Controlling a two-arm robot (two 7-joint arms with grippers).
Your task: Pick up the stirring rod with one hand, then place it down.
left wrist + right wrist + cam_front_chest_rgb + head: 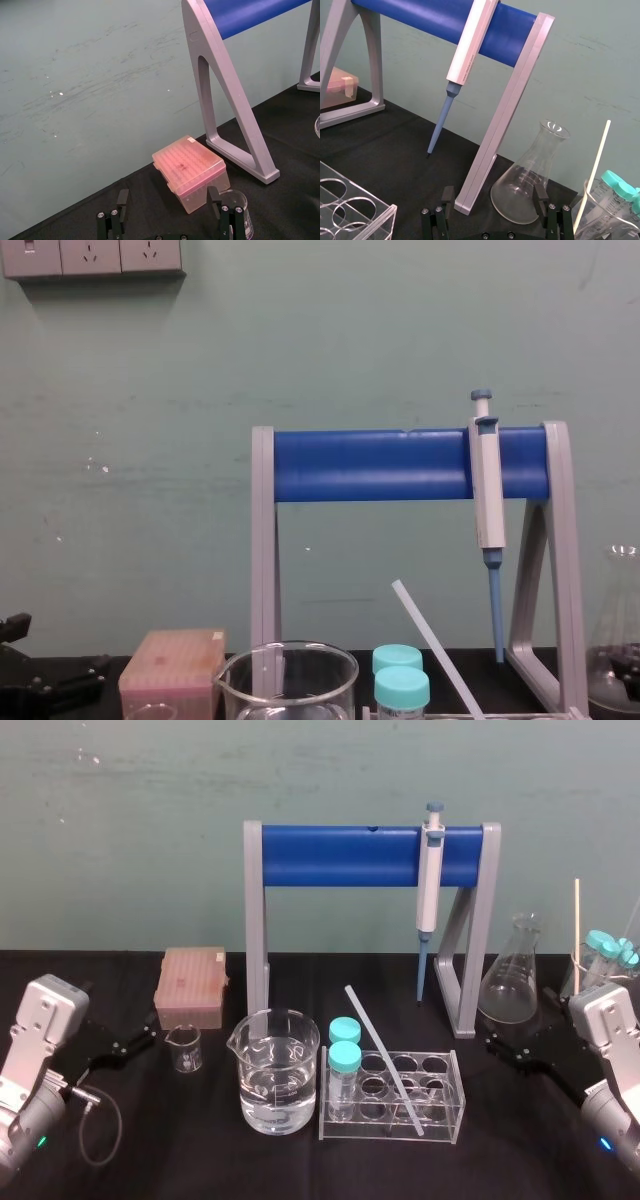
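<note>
One stirring rod (384,1058) leans in the rack (447,1108) beside two capped tubes (344,1058).

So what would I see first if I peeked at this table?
The big blue bar on grey legs at the back, with a grey-and-blue pipette hanging near its right end. In front stands a large clear glass beaker of water, and beside it a thin whitish stirring rod leans in a clear plastic tube rack. The left pincer and right pincer sit open at the sides.
</note>
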